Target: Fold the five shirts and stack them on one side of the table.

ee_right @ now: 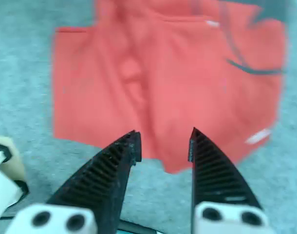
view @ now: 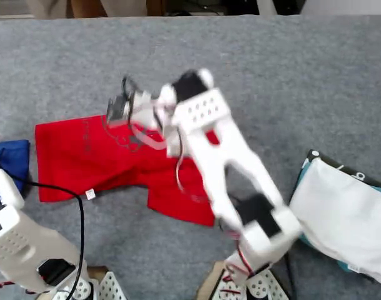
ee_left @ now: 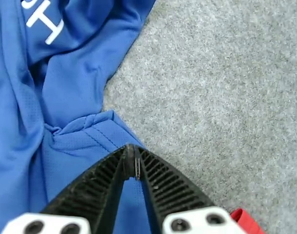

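The red shirt (view: 97, 159) lies folded in half lengthwise and a little rumpled on the grey desk (view: 272, 75), left of its middle, so the step in hand looks like a later fold of this one. To do it well, the right tool (ee_right: 163, 144) should come down on a hem or sleeve edge, not the middle of the cloth. It should pinch both layers, then carry them flat across so the crease runs straight and no bunching is trapped. The right arm (view: 222, 162) stretches from the near edge out over the shirt's far edge, its tool pointing down with the jaws partly open and nothing between them. The left tool (ee_left: 133, 163) sits low at the left edge over the blue shirt (ee_left: 51, 97), jaws closed tip to tip. I cannot tell whether cloth is caught there. A folded white shirt (view: 343, 215) rests at the right edge.
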Controlling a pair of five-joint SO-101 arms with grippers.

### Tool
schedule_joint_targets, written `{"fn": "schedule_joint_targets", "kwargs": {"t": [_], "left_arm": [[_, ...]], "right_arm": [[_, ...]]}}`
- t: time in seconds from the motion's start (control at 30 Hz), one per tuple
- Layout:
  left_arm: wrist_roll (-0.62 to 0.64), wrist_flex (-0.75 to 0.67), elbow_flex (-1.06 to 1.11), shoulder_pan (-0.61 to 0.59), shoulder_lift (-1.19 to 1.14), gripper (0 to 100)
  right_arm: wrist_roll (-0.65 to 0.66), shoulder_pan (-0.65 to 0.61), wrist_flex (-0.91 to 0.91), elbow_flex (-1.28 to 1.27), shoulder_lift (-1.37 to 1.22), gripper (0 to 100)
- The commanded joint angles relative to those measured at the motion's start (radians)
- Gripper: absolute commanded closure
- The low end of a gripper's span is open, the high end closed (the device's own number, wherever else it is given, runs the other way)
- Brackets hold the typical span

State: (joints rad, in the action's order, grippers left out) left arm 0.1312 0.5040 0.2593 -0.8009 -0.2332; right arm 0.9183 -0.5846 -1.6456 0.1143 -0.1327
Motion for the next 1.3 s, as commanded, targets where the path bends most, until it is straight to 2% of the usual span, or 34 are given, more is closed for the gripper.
{"fn": "schedule_joint_targets", "kwargs": {"t": [0.0, 0.2, 0.53, 0.8, 0.93, 1.1, 1.27], "left_arm": [[0.003, -0.003, -0.048, 0.005, 0.004, 98], [0.003, -0.003, -0.048, 0.005, 0.004, 98], [0.003, -0.003, -0.048, 0.005, 0.004, 98], [0.003, -0.003, -0.048, 0.005, 0.004, 98], [0.003, -0.003, -0.048, 0.005, 0.004, 98], [0.003, -0.003, -0.046, 0.005, 0.004, 98], [0.003, -0.003, -0.046, 0.005, 0.004, 98]], "right_arm": [[-0.044, -0.065, 0.132, -0.340, 0.225, 83.2], [-0.126, -0.156, 0.213, -0.596, 0.288, 82.9], [-0.155, -0.246, 0.391, -0.825, 0.283, 82.9], [-0.157, -0.240, 0.517, -0.967, 0.282, 82.9], [-0.157, -0.163, 0.569, -0.981, 0.222, 82.9], [-0.157, -0.099, 0.509, -0.903, 0.225, 82.9], [-0.157, -0.180, 0.390, -0.832, 0.335, 82.9]]}}
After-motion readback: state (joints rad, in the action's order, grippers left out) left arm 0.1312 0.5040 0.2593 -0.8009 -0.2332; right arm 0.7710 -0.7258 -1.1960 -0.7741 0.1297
